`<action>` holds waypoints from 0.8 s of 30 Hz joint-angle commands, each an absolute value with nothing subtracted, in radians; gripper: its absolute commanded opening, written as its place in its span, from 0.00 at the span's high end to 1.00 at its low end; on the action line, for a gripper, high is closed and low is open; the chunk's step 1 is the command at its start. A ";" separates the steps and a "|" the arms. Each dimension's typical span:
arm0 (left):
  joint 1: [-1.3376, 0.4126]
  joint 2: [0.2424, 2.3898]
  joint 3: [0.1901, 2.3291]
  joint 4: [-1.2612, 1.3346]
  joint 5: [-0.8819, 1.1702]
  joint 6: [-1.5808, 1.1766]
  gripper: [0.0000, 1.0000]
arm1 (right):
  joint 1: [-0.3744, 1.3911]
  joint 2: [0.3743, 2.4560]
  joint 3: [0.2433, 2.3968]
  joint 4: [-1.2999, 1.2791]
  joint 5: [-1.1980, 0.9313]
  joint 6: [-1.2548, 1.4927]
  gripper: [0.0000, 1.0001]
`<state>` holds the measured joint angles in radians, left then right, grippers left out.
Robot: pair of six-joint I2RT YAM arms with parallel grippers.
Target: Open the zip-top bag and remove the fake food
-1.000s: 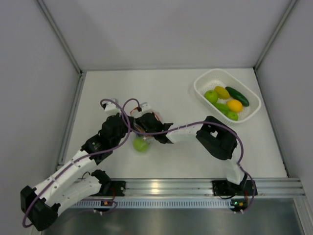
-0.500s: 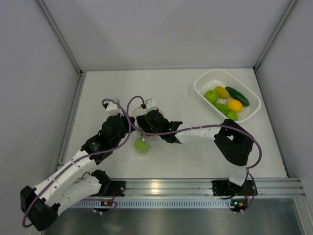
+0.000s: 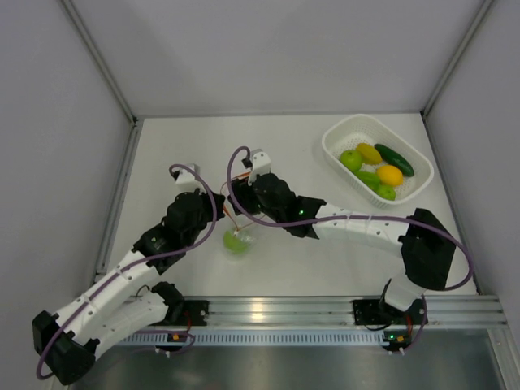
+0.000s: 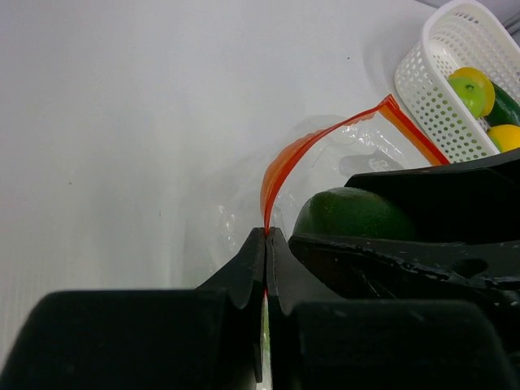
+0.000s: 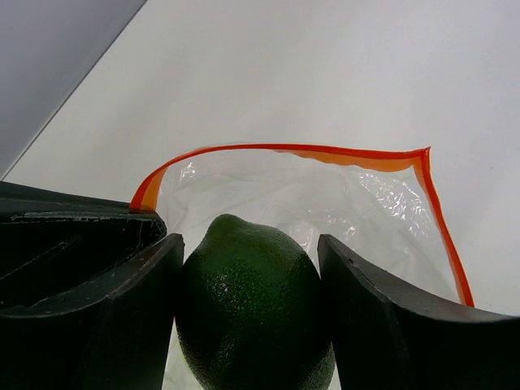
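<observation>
We see left gripper point(image 4: 266, 237) pinching crinkly zip-top bag point(image 5: 325, 195) by its orange strip point(image 4: 280, 166); right gripper point(image 5: 248, 264) clamps glossy rounded lime point(image 5: 252, 321).

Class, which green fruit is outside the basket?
The dark green lime inside the zip-top bag, between the fingers of the right pincer, and a light green piece in the bag; the other green pieces lie in the white basket.

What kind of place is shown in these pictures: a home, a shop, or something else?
Probably a robot test cell: a white table enclosed by plain grey panels, robot arms bolted to an aluminium rail, and plastic fruit in a white basket.
</observation>
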<state>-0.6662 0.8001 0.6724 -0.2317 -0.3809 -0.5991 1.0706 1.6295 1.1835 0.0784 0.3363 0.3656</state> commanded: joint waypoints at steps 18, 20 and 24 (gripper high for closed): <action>-0.663 0.770 0.703 -0.204 -0.364 -0.588 1.00 | 1.068 1.290 1.215 -0.032 0.352 0.290 0.52; -0.661 0.764 0.704 -0.204 -0.362 -0.584 1.00 | 1.039 1.252 1.206 -0.057 0.370 0.278 0.52; -0.661 0.753 0.706 -0.204 -0.350 -0.581 1.00 | 0.880 1.187 1.169 -0.133 0.358 0.279 0.52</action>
<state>-0.6666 0.7723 0.6731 -0.2325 -0.3630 -0.5987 0.9974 1.2556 1.1713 -0.0765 0.3202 0.3038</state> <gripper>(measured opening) 0.015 0.646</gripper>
